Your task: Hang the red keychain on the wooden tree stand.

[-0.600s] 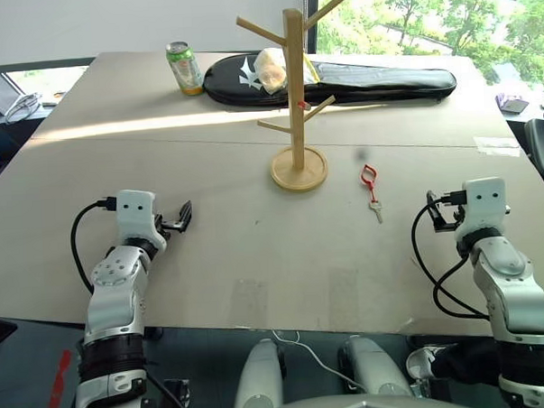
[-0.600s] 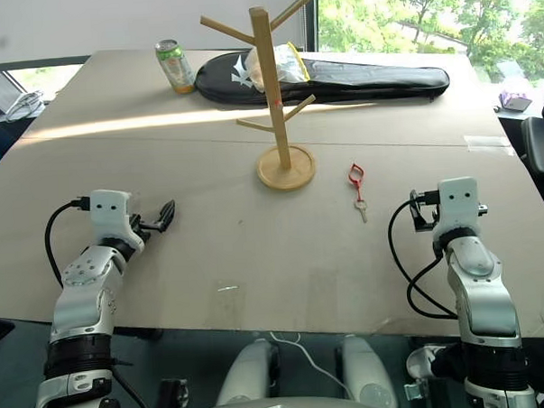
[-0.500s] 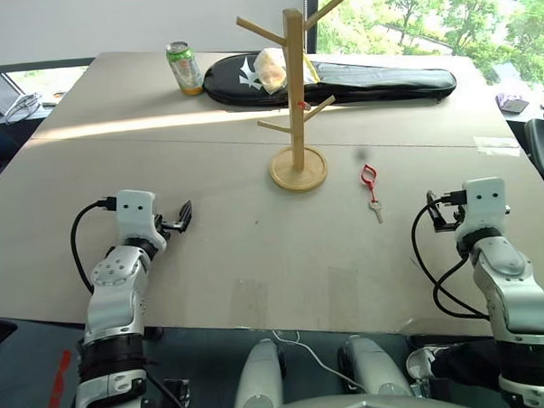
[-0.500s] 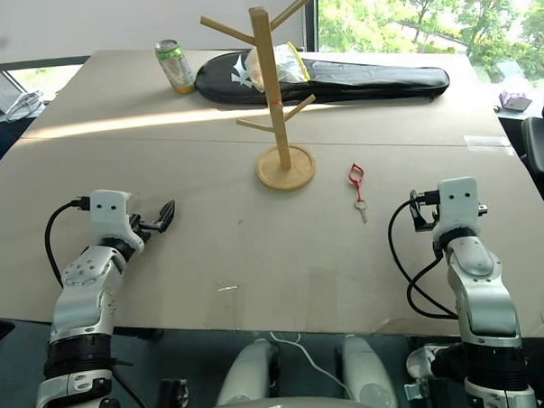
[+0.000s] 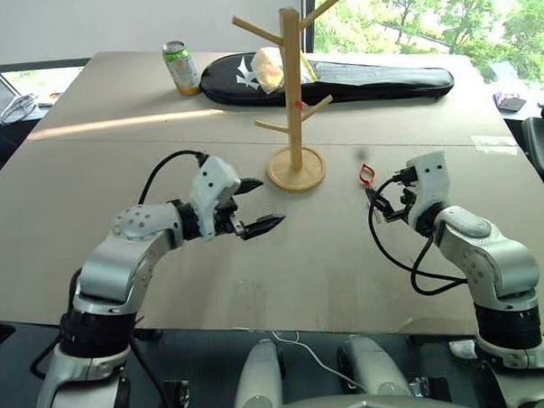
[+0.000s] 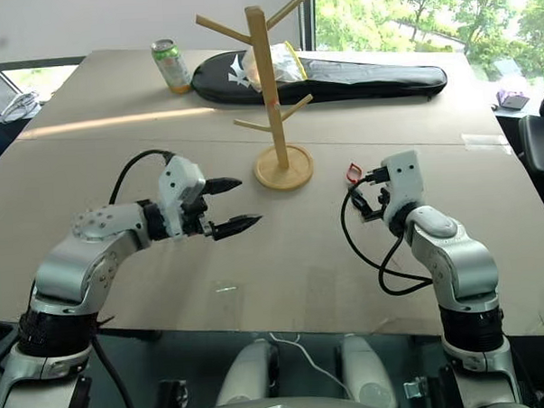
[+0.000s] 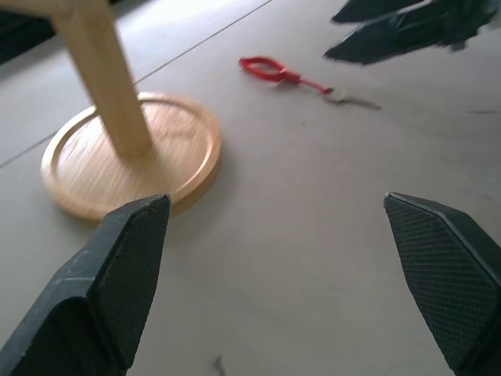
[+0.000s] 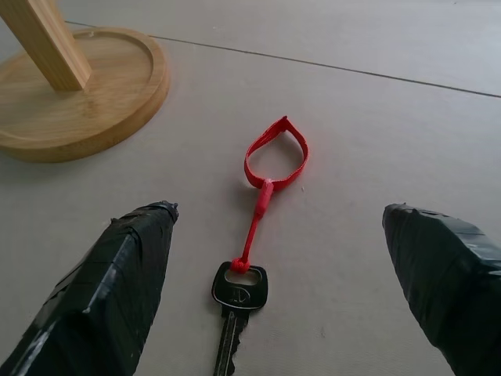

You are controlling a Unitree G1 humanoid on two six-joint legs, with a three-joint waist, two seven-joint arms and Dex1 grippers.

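Observation:
The red keychain (image 8: 275, 157) lies flat on the table, its silver key (image 8: 237, 294) pointing back toward me, just right of the wooden tree stand (image 5: 293, 86). My right gripper (image 8: 279, 210) hovers open just behind it, one finger on each side of the key end, touching nothing. The keychain's red loop (image 5: 367, 173) shows just ahead of those fingers. My left gripper (image 5: 272, 201) is open and empty, held above the table to the left of the stand's round base (image 7: 133, 157). The stand is upright, and I see nothing hanging on its pegs.
A green can (image 5: 180, 66) stands at the far left of the table. A long black bag (image 5: 375, 77) lies across the back with a plastic-wrapped packet (image 5: 268, 67) on it, behind the stand. A white label (image 5: 497, 143) is stuck near the right edge.
Both arms have swung inward. The right gripper now sits over the keychain's key end; the left gripper has come up beside the stand's base.

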